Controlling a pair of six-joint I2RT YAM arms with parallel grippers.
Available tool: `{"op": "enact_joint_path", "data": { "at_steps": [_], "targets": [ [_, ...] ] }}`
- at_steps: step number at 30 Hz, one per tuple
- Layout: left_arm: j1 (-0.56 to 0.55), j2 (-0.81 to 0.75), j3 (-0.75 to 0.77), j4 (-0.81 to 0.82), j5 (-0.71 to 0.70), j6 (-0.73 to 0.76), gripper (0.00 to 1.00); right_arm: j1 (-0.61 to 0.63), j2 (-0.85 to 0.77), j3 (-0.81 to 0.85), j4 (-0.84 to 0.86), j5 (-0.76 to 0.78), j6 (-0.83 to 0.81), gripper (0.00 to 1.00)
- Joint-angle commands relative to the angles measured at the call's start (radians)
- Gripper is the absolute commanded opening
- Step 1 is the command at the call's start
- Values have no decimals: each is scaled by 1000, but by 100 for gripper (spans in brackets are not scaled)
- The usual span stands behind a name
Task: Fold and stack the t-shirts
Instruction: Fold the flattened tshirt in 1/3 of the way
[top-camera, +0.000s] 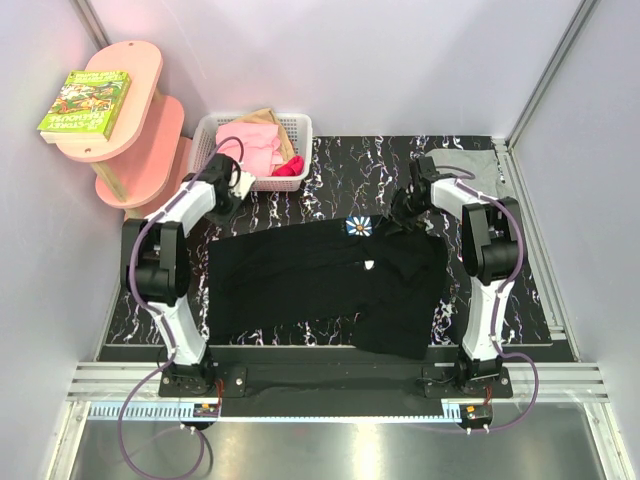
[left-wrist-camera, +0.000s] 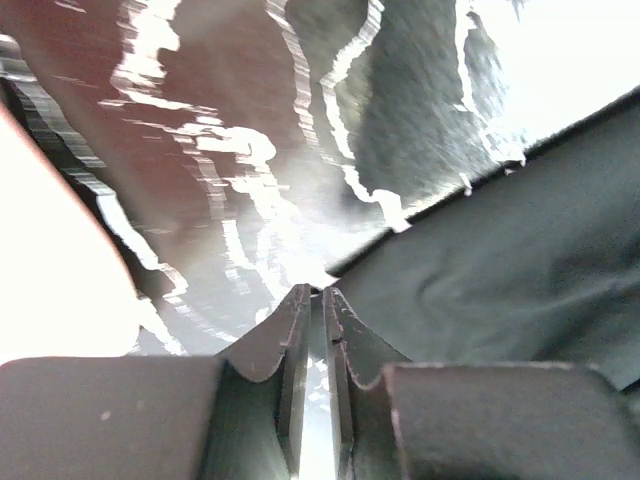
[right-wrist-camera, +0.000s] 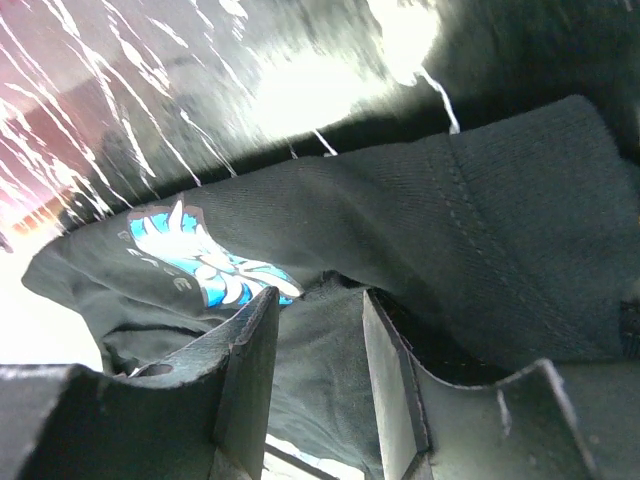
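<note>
black t-shirt (top-camera: 320, 280): spread over the middle of the table (top-camera: 345, 170), far edge rumpled by the flower print (right-wrist-camera: 205, 260).
grey t-shirt (top-camera: 468, 165): far right corner, apart.
right gripper (right-wrist-camera: 315, 322): fingers parted over the rumpled edge, nothing clamped.
left gripper (left-wrist-camera: 315, 298): fingers almost together, empty, tips at the shirt's far left corner.
doing it well: reopen the left, pinch both far corners, lift evenly, keep the hem taut.

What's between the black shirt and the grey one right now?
Top view: the right gripper and its wrist, over the marbled tabletop, sit between the black t-shirt and the grey t-shirt.
</note>
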Motion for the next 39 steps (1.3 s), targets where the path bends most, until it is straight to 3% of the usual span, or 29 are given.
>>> {"op": "enact_joint_path", "data": {
  "at_steps": [1, 9, 12, 16, 24, 28, 32, 39],
  "targets": [
    [-15, -131, 29, 35, -59, -10, 16, -2, -77, -70, -14, 49, -23, 47],
    [-115, -558, -242, -177, 61, -39, 19, 3, -128, -119, 4, 46, -38, 47],
    [-115, -612, -371, -204, 26, -39, 19, 3, -116, -115, 7, 40, -43, 47],
    [-110, -585, -468, -200, 4, -45, 22, 3, -108, -121, 13, 42, -44, 47],
    [-109, -510, -451, -195, 85, -73, 27, 3, -113, -125, 18, 48, -46, 47],
    [-109, -542, -433, -238, 108, -72, 34, 3, -105, -127, 19, 43, -47, 47],
    [-109, -586, -421, -266, 153, -71, 50, 4, -105, -130, 24, 45, -47, 46],
    [-110, -602, -416, -281, 184, -78, 56, 4, -101, -125, 27, 38, -46, 45]
  ]
}}
